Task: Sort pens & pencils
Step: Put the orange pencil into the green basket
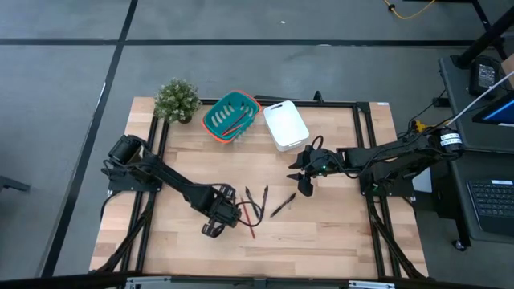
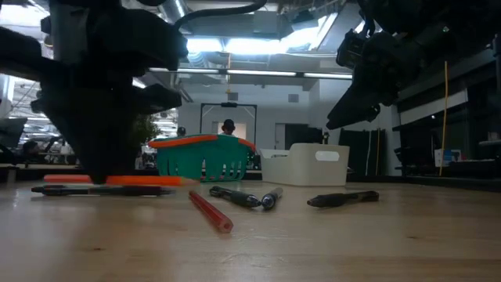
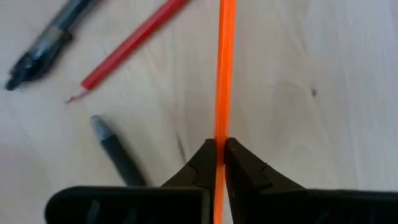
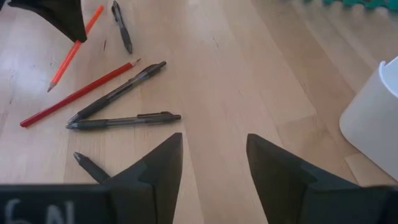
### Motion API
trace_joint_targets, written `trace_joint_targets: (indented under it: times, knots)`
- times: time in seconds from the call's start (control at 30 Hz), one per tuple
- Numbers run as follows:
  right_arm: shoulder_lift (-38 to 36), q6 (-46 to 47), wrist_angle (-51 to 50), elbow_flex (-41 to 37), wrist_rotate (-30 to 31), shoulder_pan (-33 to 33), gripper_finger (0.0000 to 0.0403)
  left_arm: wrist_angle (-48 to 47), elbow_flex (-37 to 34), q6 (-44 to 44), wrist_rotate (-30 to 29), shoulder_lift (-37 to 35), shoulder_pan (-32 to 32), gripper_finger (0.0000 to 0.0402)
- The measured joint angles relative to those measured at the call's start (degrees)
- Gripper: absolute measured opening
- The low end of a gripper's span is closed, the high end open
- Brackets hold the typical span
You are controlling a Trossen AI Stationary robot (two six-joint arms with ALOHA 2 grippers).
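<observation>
A wooden table (image 1: 321,225) fills the view from above, with a dark arm reaching in from each side. Along its far edge sit a small potted plant (image 1: 177,99), a teal basket (image 1: 230,117) with an orange rim holding a few red sticks, and just beside it a white bin (image 1: 285,124). The left gripper (image 3: 220,157) is down at the table near the front centre, its fingers pinched together on an orange pencil (image 3: 224,68) that is lifted just off the wood. Close by it lie a red pencil (image 3: 127,48) and several black pens (image 4: 124,120), scattered loosely, some touching at their tips. One pen (image 1: 282,205) lies apart, towards the right arm. The right gripper (image 4: 214,163) hangs above the table near the bin, fingers partly open and holding nothing. Seen from table height, the left arm blocks part of the plant.
</observation>
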Motion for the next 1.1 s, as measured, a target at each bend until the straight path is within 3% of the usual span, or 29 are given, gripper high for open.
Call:
trace_joint_targets:
  times: [0.67, 1.1]
  knots:
    - [0.0, -0.19, -0.71, -0.02, 0.02, -0.01, 0.018, -7.59, 0.24, 4.11, -2.21, -6.69, 9.22, 0.0016]
    - [0.0, -0.28, -1.28, -0.02, 0.04, 0.0, 0.018, -10.45, 0.28, 6.58, -6.74, -19.02, 15.04, 0.0016]
